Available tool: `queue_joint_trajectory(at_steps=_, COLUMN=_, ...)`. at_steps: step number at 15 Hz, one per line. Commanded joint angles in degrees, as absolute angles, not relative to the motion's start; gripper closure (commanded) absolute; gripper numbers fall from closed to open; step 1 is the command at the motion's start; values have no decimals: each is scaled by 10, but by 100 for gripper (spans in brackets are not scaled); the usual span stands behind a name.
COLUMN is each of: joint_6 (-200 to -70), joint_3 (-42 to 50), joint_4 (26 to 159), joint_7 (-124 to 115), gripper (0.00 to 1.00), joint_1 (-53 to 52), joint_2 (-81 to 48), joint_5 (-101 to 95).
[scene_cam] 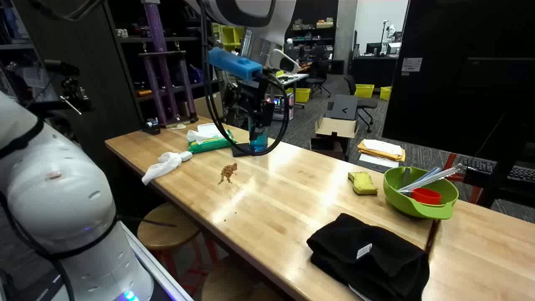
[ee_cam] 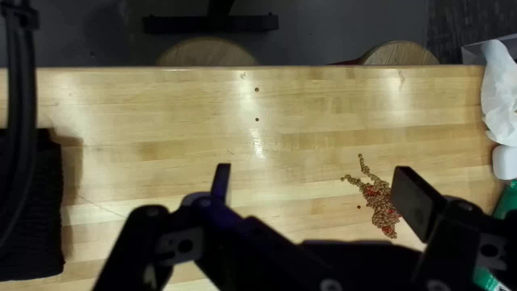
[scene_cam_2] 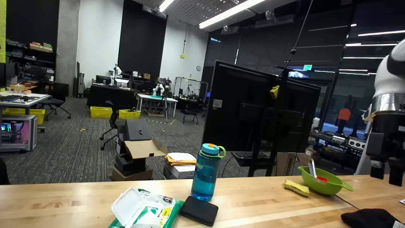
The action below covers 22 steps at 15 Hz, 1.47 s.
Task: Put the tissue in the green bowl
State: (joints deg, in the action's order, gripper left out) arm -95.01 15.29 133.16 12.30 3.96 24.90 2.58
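- claw (ee_cam: pixel 315 184): jaws spread wide, nothing gripped; hangs well above the table (scene_cam: pixel 276 200)
- same claw in an exterior view (scene_cam_2: pixel 386 180): near the 4 o'clock border
- tissue (scene_cam: pixel 164 167): white, crumpled, lying on the table at the stool-side edge, one end poking past that edge; wrist view has it between 2 and 3 o'clock, cut off by the frame
- white lump (scene_cam: pixel 186 156): at the tissue's 2 o'clock — touching or just beside, can't tell
- bowl (scene_cam: pixel 403 204): green, on the table, well apart from the tissue, at its 3 o'clock in an exterior view
- in the bowl: red cup (scene_cam: pixel 425 195) plus utensils (scene_cam: pixel 436 178), handles leaning out toward 2 o'clock
- sponge (scene_cam: pixel 363 183): yellow-green, just beside the bowl, its 9 o'clock
- cloth (scene_cam: pixel 391 259): black, folded, at the bowl's 7 o'clock
- grains (ee_cam: pixel 381 202): tan pile, red bits, wrist view 4 o'clock; part hidden by a jaw; two strays toward 12 o'clock
- wipes (scene_cam_2: pixel 158 209): green pack, white lid up, 7 o'clock in an exterior view
- bottle (scene_cam_2: pixel 205 172): blue, upright, at the pack's 1 o'clock
- pad (scene_cam_2: pixel 200 210): black, flat, at the bottle's 6 o'clock, right next to the wipes
- stool (scene_cam: pixel 167 230): round wooden seat, below table level
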Motion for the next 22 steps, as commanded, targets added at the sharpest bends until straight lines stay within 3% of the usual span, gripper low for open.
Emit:
queue_joint_trajectory(at_steps=1, joint_6=-949, joint_3=140, joint_4=1330, joint_7=128, gripper=0, joint_1=54, joint_2=247, joint_5=31)
queue_joint_trajectory(at_steps=22, joint_6=-971, joint_3=123, joint_4=1325, joint_7=136, gripper=0, joint_1=47, joint_2=214, joint_5=33)
